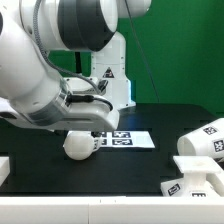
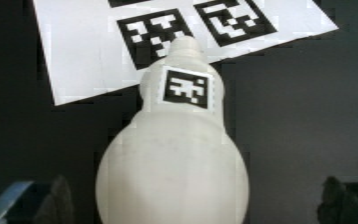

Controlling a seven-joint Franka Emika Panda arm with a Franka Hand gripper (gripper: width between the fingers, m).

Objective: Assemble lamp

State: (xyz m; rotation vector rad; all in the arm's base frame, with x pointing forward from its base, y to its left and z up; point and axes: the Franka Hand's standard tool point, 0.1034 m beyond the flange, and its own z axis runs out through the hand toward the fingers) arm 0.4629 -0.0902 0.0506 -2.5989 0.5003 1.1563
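The white round bulb (image 1: 80,146) lies on its side on the black table, its narrow tagged neck pointing at the marker board (image 1: 127,140). My gripper (image 1: 82,122) hangs just above it. In the wrist view the bulb (image 2: 172,150) fills the middle. The dark fingers (image 2: 34,200) stand wide apart on either side of its round body without touching it. The gripper (image 2: 190,197) is open and holds nothing. The tapered shade (image 1: 204,141) lies on its side at the exterior view's right. The blocky base (image 1: 192,186) sits in front of it.
The marker board (image 2: 149,40) lies just beyond the bulb's neck. A white block (image 1: 4,168) shows at the exterior view's left edge. A white stand (image 1: 112,75) rises behind the table before a green backdrop.
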